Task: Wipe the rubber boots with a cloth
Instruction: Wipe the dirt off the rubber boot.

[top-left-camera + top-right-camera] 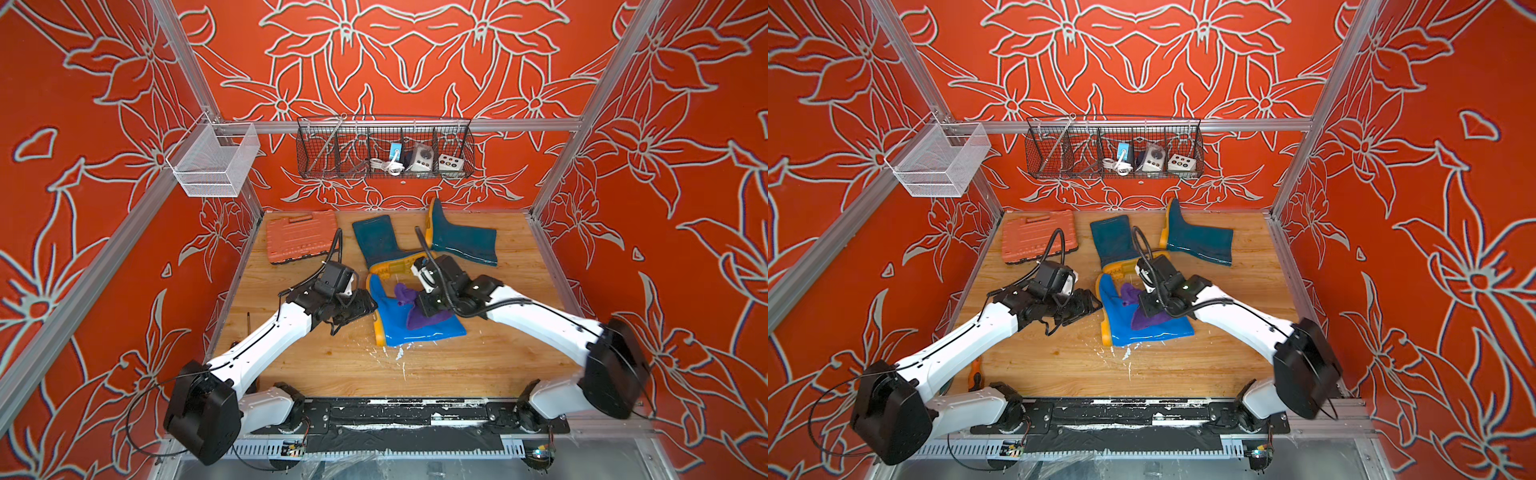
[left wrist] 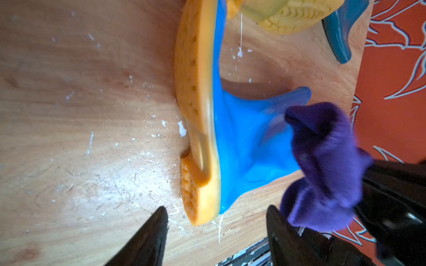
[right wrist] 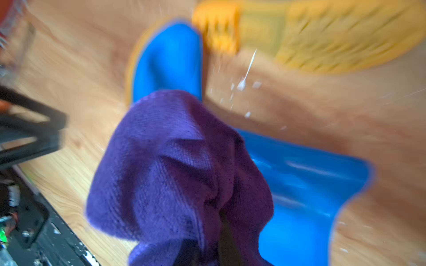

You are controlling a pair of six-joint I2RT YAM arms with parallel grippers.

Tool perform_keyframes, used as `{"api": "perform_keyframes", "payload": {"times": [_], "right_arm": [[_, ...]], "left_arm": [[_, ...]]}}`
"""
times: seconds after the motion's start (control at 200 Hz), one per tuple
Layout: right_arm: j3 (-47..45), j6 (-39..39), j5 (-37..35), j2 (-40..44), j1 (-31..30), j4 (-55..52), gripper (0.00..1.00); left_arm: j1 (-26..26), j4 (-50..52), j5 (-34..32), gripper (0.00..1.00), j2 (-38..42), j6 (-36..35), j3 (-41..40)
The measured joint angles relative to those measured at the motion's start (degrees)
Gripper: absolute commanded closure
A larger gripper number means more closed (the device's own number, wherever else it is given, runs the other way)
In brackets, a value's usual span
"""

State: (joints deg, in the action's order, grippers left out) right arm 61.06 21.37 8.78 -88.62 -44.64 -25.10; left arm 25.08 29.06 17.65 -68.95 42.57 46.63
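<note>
- The right gripper (image 1: 424, 312) is clamped shut on a bunched corner of the cloth (image 1: 432, 320). The rest of the purple fabric drapes over the shaft of the blue boot (image 1: 390, 322), near the centre of both top views.
- The left gripper (image 2: 216, 210) has its jaws spread with nothing between them. It sits just beside the boot's orange sole, at the lower middle of the left wrist view.
- Risk: the blue boot lies on its side on the table (image 1: 478, 365) and nothing pins it. A wiping stroke would likely drag the glossy rubber along instead of rubbing it.
- Risk: its toe lies against, or just short of, the yellow sole of a teal boot (image 1: 380, 241) above it in the frame. A shove could knock that one too.
- Risk: the cloth is wadded, so little fabric meets the boot. A hard pull might tug it out of the pinch.
- Risk: the two wrists are close together over one boot, so a wide sweep could bump them.
- Count, boots: three, namely one blue and two teal. The second teal boot (image 1: 463, 241) lies at the upper right of the table.
- Count, other things: one cloth, one orange tool case (image 1: 300, 241) at the upper left of the table, and two arms.
</note>
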Motion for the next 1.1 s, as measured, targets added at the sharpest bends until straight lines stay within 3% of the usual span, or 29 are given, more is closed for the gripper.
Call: {"api": "perform_keyframes", "payload": {"times": [0.135,0.19,0.26,0.315,0.365,0.43,0.545,0.656,0.931,1.101], "right_arm": [[1.27,0.98,1.92,-9.60,-0.07,3.89,1.00],[1.92,1.33,2.38,-11.85,-0.11,4.81,0.85],[2.99,1.99,2.60,-14.12,-0.59,5.44,0.55],[3.19,1.95,2.86,-14.93,-1.03,6.21,0.47],[3.13,2.29,2.69,-15.06,-1.49,6.64,0.46],[2.58,2.23,2.19,-14.91,-2.01,7.48,0.50],[-0.13,2.73,1.62,-14.23,-2.21,10.36,0.82],[-3.43,2.93,0.22,-12.50,-1.90,12.68,0.97],[-10.23,2.56,-0.17,-4.90,2.99,9.97,1.00],[-4.07,2.10,-0.39,-5.86,-1.36,6.40,1.00]], "left_arm": [[0.11,-5.90,3.34,0.34,-1.46,-0.61,-4.72],[0.11,-9.22,4.28,0.35,-1.66,-0.46,-7.23],[0.28,-12.39,5.03,0.36,-2.10,-0.11,-9.75],[0.57,-14.10,5.38,0.37,-3.02,0.00,-10.71],[0.90,-15.39,5.57,0.39,-4.02,0.04,-10.86],[1.22,-17.49,5.84,0.40,-5.07,-0.04,-10.86],[2.03,-20.13,5.84,0.43,-6.14,-0.02,-10.86],[3.41,-21.18,5.42,0.49,-7.89,-0.15,-10.60],[4.31,-19.93,4.98,0.80,-9.62,-0.26,-9.60],[4.94,-18.60,3.85,0.95,-9.20,-0.72,-9.18]]}}
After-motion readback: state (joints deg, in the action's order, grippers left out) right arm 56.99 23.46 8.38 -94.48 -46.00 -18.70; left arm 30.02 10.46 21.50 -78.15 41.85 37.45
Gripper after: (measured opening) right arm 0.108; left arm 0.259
